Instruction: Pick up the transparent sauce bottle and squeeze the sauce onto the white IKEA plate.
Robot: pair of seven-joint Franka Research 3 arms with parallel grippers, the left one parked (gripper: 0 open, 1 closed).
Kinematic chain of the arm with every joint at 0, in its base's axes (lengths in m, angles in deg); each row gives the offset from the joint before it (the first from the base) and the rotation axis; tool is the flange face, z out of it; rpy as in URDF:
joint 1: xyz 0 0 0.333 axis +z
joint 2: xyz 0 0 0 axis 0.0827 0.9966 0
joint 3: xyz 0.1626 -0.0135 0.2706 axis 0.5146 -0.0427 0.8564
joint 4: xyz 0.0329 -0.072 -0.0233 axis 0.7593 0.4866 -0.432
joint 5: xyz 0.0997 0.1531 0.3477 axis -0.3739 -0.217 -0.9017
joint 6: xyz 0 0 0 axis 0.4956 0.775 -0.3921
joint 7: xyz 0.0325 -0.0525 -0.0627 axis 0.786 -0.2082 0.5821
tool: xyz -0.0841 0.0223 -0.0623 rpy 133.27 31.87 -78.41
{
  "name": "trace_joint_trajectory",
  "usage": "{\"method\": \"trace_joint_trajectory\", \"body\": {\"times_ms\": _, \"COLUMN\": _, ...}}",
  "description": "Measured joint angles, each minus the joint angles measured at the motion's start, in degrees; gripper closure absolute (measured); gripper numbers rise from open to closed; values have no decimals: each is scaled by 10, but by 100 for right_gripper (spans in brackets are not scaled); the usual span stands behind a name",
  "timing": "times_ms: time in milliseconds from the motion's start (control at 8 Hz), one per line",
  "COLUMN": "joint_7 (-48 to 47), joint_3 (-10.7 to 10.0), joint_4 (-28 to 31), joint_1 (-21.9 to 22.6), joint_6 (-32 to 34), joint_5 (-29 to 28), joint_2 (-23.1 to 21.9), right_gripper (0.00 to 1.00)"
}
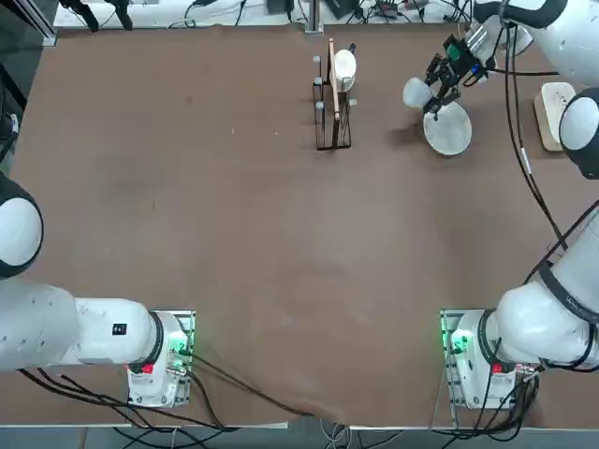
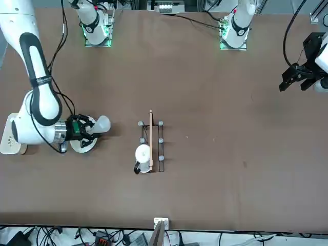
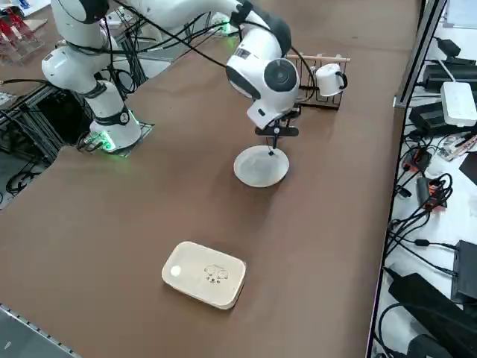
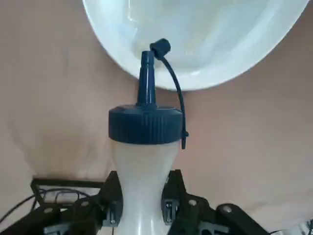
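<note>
Above the white plate (image 4: 230, 44), the right hand (image 4: 142, 208) clamps the sauce bottle (image 4: 145, 161); nozzle tipped plateward.

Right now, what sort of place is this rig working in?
Likely a robotics lab, not a kitchen: a bare brown table edged with loose cables, while the right gripper tips the transparent sauce bottle over the white IKEA plate.

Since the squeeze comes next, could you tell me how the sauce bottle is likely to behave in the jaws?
The transparent sauce bottle, clamped at its waist by the right gripper, looks soft-walled and probably dents readily. Its smooth surface might slip. The nozzle points over the white IKEA plate.
</note>
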Motion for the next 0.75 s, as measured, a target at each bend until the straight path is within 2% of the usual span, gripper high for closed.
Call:
{"method": "trace_joint_trajectory", "body": {"times_ms": 375, "joint_7": 4, "joint_3": -1, "joint_4": -4, "joint_1": -41, "joint_6": 8, "joint_5": 0, "joint_2": 12, "right_gripper": 59}}
{"method": "trace_joint_trajectory", "body": {"times_ms": 750, "joint_7": 5, "joint_3": -1, "joint_4": -5, "joint_1": -66, "joint_6": 58, "joint_5": 0, "joint_2": 9, "right_gripper": 59}}
